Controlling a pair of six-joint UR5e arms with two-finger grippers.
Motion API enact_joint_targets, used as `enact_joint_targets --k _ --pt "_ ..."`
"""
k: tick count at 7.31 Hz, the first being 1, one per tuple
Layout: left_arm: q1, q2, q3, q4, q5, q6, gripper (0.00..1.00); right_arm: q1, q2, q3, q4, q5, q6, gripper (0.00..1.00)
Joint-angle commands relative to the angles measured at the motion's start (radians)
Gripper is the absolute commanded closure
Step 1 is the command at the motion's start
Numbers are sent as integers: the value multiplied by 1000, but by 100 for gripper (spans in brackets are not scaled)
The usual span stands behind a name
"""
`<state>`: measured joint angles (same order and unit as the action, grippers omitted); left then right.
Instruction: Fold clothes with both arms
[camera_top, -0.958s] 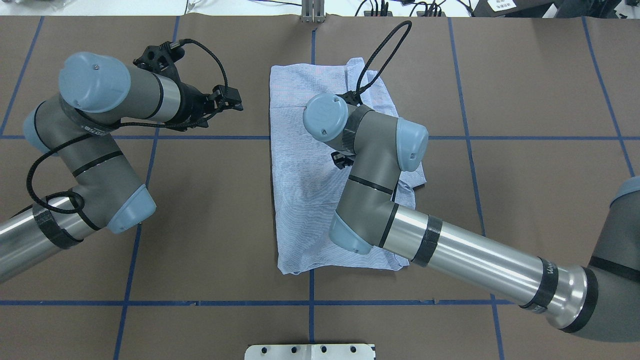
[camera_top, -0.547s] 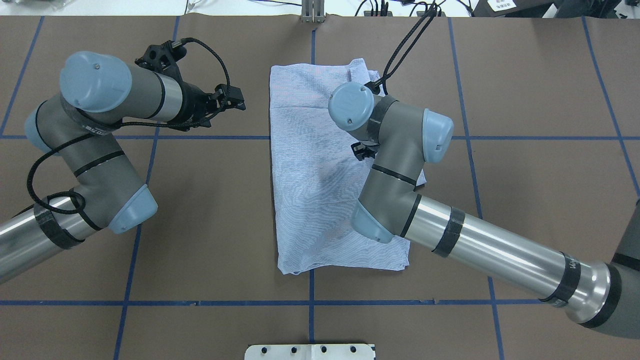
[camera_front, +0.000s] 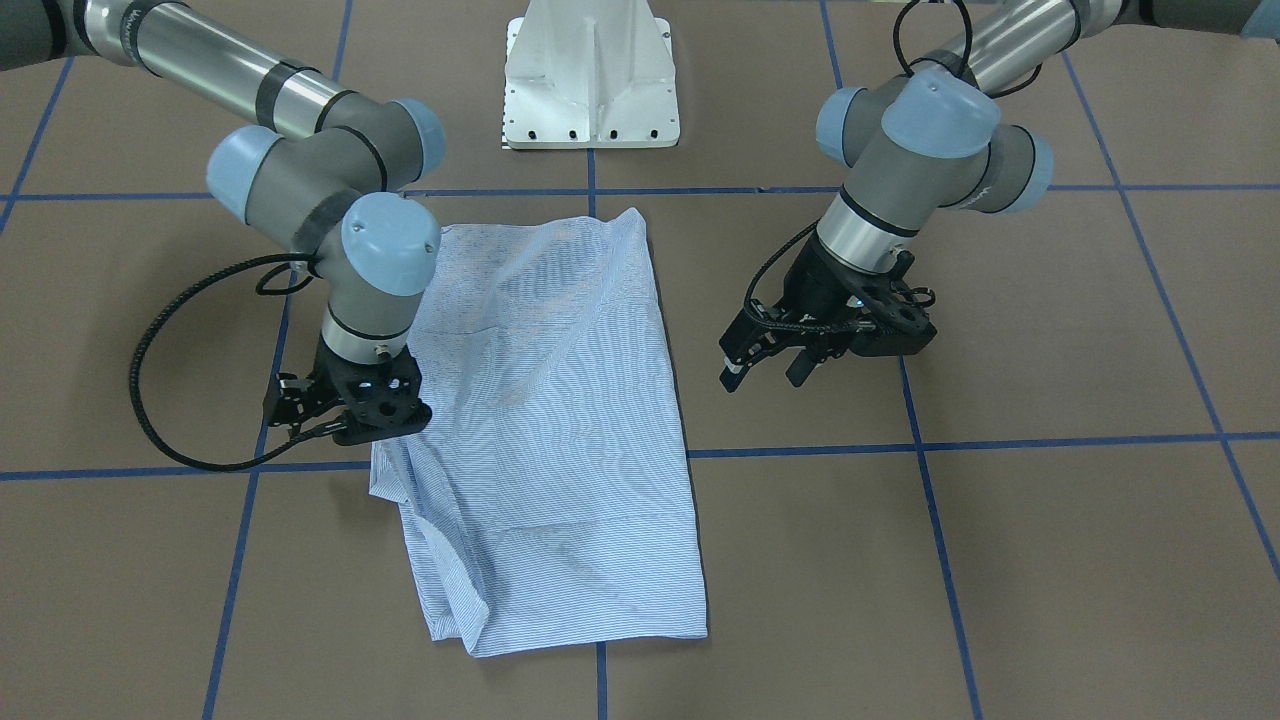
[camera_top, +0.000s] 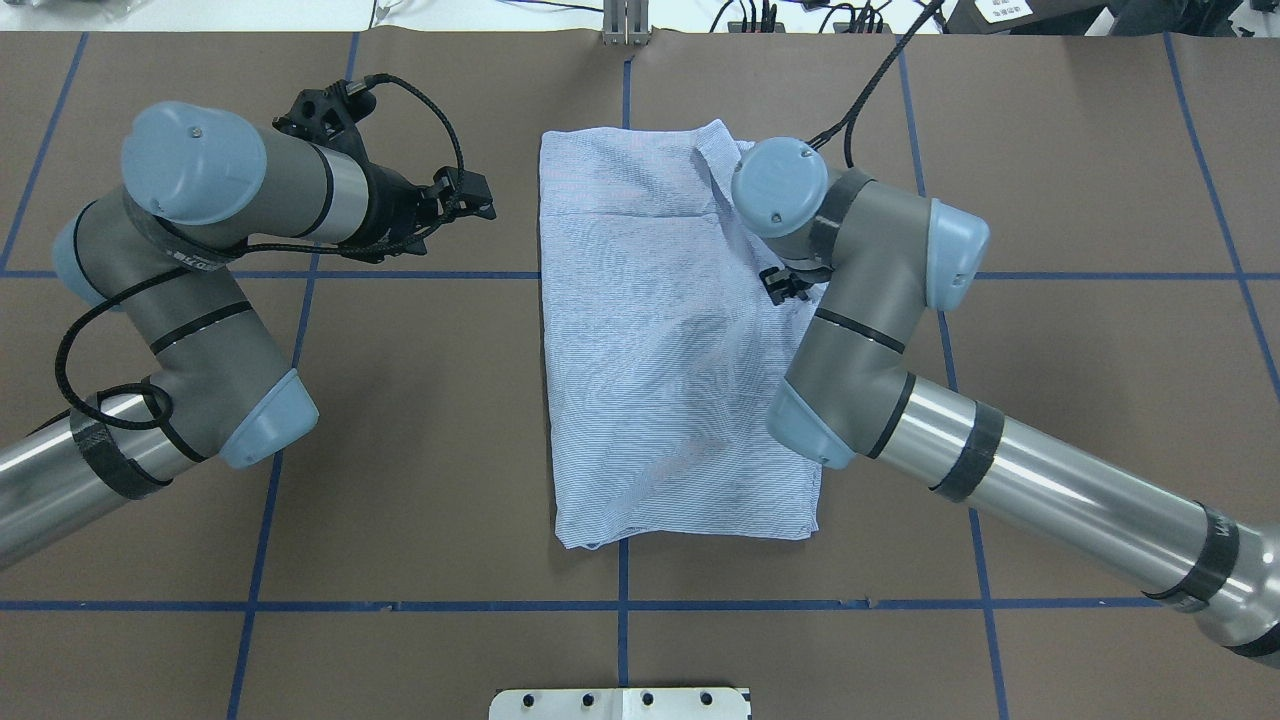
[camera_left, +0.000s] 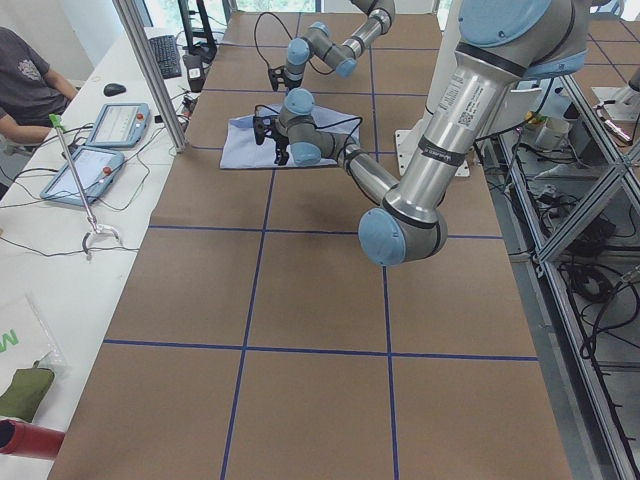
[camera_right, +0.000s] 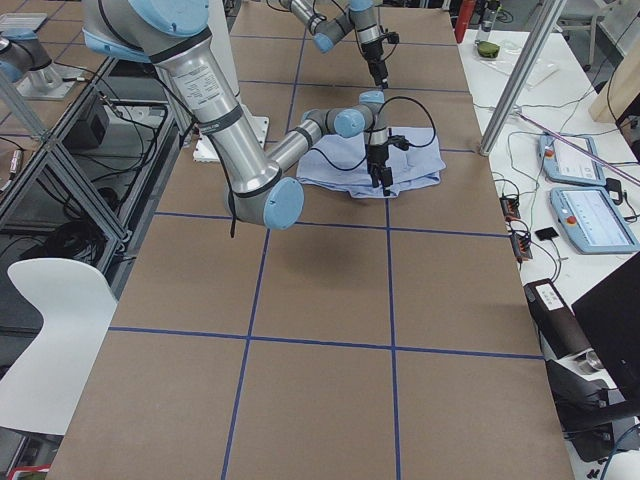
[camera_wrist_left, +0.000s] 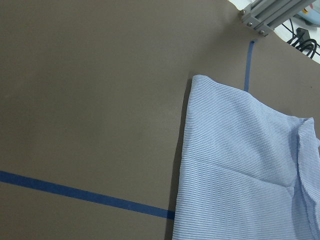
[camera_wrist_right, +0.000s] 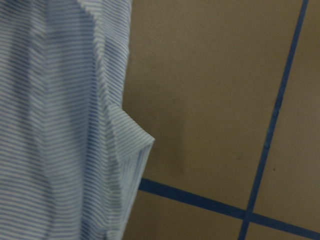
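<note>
The jaws of the right claw (camera_front: 350, 415) are masked by its own black body, and part of the shirt (camera_top: 650, 350) is covered by the right arm (camera_top: 850, 340) in the overhead view.

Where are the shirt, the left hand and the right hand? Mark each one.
shirt (camera_top: 650, 350): overhead view, middle of the folded cloth.
left hand (camera_front: 762, 372): front-facing view, between its open fingertips.
right hand (camera_front: 355, 410): front-facing view, black body at the shirt's edge.
</note>
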<state>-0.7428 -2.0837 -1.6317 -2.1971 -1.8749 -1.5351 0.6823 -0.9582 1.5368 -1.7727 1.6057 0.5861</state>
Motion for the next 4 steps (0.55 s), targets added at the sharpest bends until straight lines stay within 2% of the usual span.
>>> enact_joint_targets --k 1,4 --pt "3 -7 -8 2 -1 -19 1 46 -44 58 1 51 -48 0" --pt "3 -7 -33 10 2 -20 1 72 -24 68 36 122 -42 0"
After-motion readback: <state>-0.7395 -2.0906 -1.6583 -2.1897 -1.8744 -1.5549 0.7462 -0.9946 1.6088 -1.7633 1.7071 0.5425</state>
